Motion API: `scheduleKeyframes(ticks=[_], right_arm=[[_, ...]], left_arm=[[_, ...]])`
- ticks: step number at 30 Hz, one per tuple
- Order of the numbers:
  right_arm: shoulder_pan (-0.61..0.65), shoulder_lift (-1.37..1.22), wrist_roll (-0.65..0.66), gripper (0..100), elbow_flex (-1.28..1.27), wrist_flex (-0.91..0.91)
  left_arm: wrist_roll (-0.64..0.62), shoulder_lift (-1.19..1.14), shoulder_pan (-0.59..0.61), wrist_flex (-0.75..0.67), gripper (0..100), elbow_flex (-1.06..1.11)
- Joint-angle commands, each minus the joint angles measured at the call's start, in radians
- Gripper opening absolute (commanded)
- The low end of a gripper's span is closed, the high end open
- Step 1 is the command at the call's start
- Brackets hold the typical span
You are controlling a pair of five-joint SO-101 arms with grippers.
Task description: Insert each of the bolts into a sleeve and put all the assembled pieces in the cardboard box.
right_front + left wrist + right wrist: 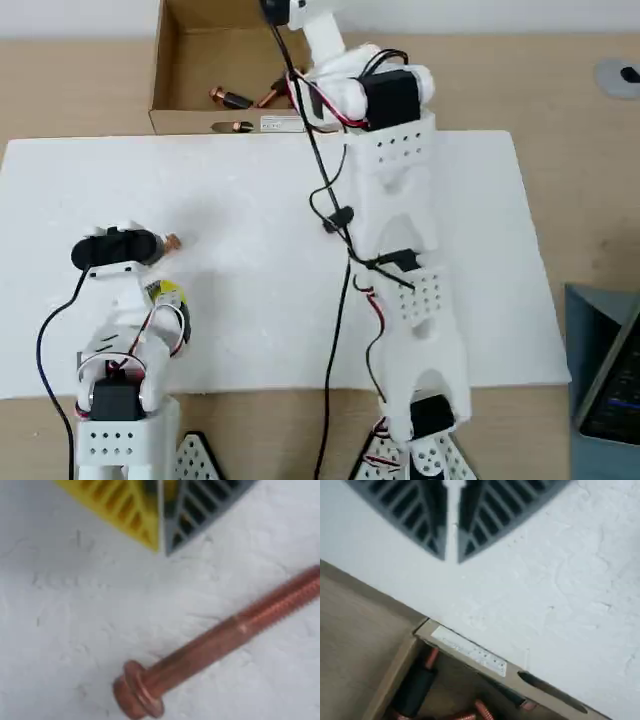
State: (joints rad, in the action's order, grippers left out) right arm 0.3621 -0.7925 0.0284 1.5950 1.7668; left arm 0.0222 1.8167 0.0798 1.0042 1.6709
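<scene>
One bolt [215,644] lies loose on the foam [75,605] near our left hand [161,549], pressed together; we should spread it and pinch mid-shank. Our right hand [451,555], also closed, hangs by the box [470,650]

A copper bolt [215,645] lies flat on foam [75,630]; sleeved bolts [232,99] lie in the cardboard box [165,80].

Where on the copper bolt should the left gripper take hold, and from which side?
Probably the smooth shank of the bolt, behind the flanged head, from above, closing across it: it lies flat on the foam, and the threaded end should stay free for insertion.
</scene>
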Motion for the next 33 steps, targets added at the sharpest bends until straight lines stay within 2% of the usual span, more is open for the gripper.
scheduleKeyframes(ticks=[1, 6, 21, 28, 33], right_arm=[[-0.024, 0.133, -0.006, 0.9, -0.073, 0.023], [-0.019, 0.308, -0.044, 0.9, -0.312, 0.023], [-0.071, 0.685, -0.416, 1.1, -1.179, 0.021], [-0.067, 0.693, -0.551, 1.3, -1.38, -0.003], [-0.065, 0.693, -0.583, 4.1, -1.465, -0.083]], left_arm=[[0.002, 0.007, 0.008, -0.021, 0, -0.005], [0.002, 0.007, 0.008, -0.021, 0, -0.005], [0.002, 0.007, 0.008, -0.021, 0, -0.005], [0.0, 0.007, 0.008, -0.032, 0, -0.002], [0.0, 0.007, 0.008, -0.034, 0, -0.002]])
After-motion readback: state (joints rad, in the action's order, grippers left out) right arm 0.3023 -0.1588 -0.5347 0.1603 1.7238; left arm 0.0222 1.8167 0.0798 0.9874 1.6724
